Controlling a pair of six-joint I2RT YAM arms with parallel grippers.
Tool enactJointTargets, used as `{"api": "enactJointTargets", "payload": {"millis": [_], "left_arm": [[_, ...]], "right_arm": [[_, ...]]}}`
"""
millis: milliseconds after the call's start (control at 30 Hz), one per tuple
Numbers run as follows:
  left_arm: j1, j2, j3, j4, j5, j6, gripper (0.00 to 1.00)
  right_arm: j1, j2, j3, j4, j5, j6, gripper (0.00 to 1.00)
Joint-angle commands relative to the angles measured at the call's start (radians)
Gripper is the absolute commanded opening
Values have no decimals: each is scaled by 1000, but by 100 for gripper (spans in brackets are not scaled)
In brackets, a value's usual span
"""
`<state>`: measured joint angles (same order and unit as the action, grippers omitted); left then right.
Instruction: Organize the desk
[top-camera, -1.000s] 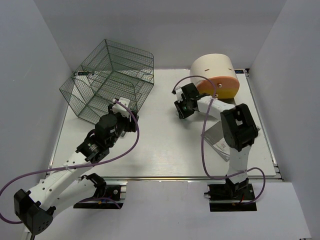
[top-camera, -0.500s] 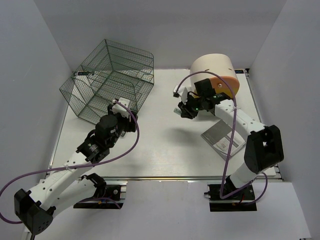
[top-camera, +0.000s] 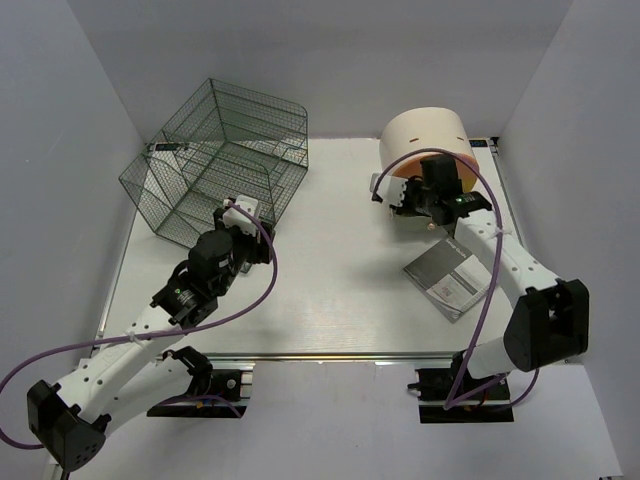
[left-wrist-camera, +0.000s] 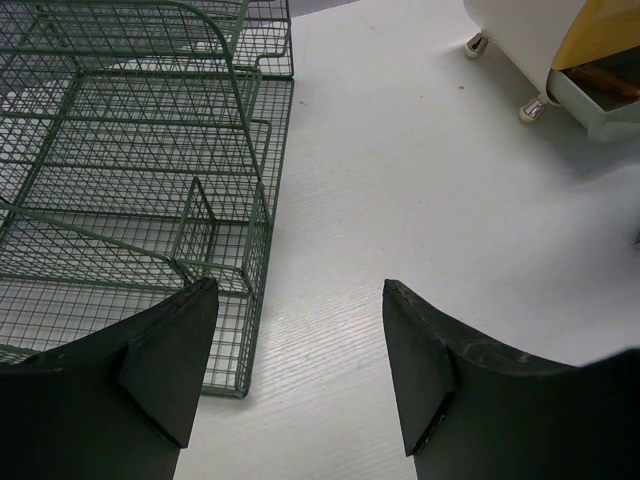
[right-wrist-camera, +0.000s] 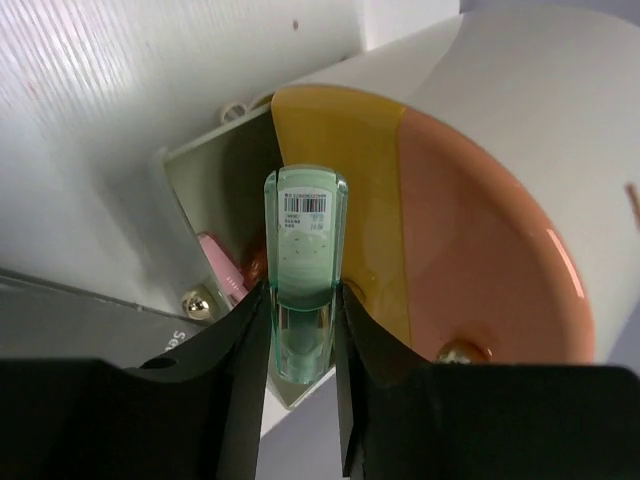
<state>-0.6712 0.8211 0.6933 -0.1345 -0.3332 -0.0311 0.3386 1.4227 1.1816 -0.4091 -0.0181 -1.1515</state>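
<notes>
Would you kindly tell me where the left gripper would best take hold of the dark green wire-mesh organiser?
Probably by a thin upright wall of the small front compartment of the dark green wire-mesh organiser, coming down from above with one finger on either side. That wall is narrow, looks open at the top, and stands nearest the open left gripper.

A dark green wire-mesh cage (top-camera: 215, 160) with several mesh compartments sits at the far left. At the far right is a cream rounded drawer box (top-camera: 425, 135) with an orange and yellow front, resting on small shiny feet (left-wrist-camera: 532, 108). Its drawer (right-wrist-camera: 215, 190) is pulled out, and something pink (right-wrist-camera: 222, 262) lies inside. A pale green translucent stick (right-wrist-camera: 305, 270) bearing a barcode label is just before that front. Nearer on the right, a grey booklet (top-camera: 450, 282) lies flat and askew, well apart from the cage.
</notes>
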Motion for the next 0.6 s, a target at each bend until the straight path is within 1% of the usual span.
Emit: {"api": "enactJointTargets", "payload": {"millis": [0,133,200,233,300,333,400,433,500,567], "left_arm": [[-2,-22,-15,13,-13,8,76],[-2,-22,-17,13,-17,10,76],[-2,-25,-17,13,-17,10,76],[-2,-25,-17,13,-15,10,76],[-2,-28,-18,15,-15,11,76],[-2,-27,-17,15,-13,11,76],[-2,-27,-17,13,-12,11,76],[-2,-28,-17,15,-12,13,76],[-2,-31,-18,15,-10,11,76],[-2,-31,-18,13,-12,13,76]], "right_arm": [[-3,47,-8,42,102,-166,0],[-3,82,-7,56,124,-197,0],[-6,93,-11,65,155,-201,8],[-4,102,-13,66,162,-201,20],[-4,111,-14,49,175,-198,32],[-6,113,-14,49,175,-186,53],[-9,108,-10,46,167,-171,59],[-9,107,-7,43,155,-154,64],[-10,93,3,33,139,-142,64],[-12,82,12,24,104,-110,61]]}}
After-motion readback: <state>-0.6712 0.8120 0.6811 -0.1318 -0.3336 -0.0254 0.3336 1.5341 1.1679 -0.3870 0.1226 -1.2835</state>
